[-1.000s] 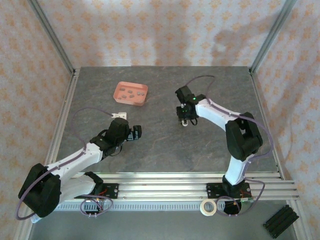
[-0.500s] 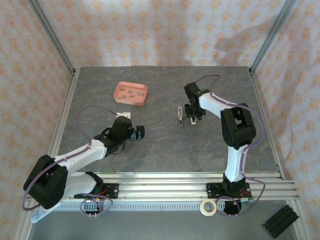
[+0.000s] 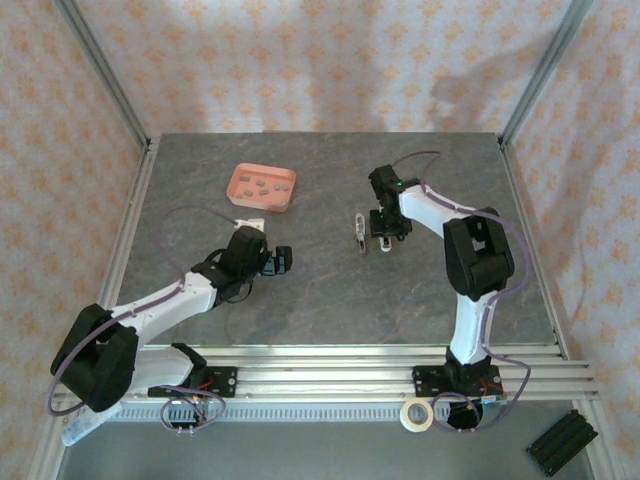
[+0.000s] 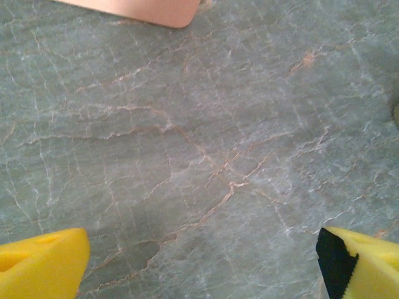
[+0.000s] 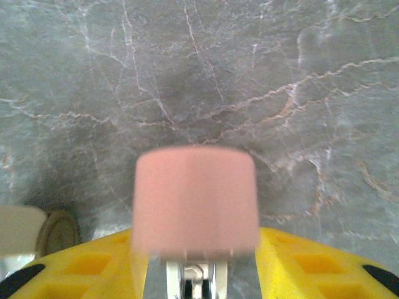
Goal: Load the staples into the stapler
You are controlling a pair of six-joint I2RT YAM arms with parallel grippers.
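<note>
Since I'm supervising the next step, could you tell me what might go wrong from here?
1. The right gripper is letting go of the small pink stapler, so it could slip or twist when staples are pushed in.
2. The staples lie tiny and loose in the tray. The open left gripper, over bare table, may fumble them or shove the tray.

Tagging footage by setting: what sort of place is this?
Probably a robot test cell, not a home or office: a left arm and right arm bolted to aluminium rails at a stone-look table, boxed in by metal posts and patterned backdrop walls.
</note>
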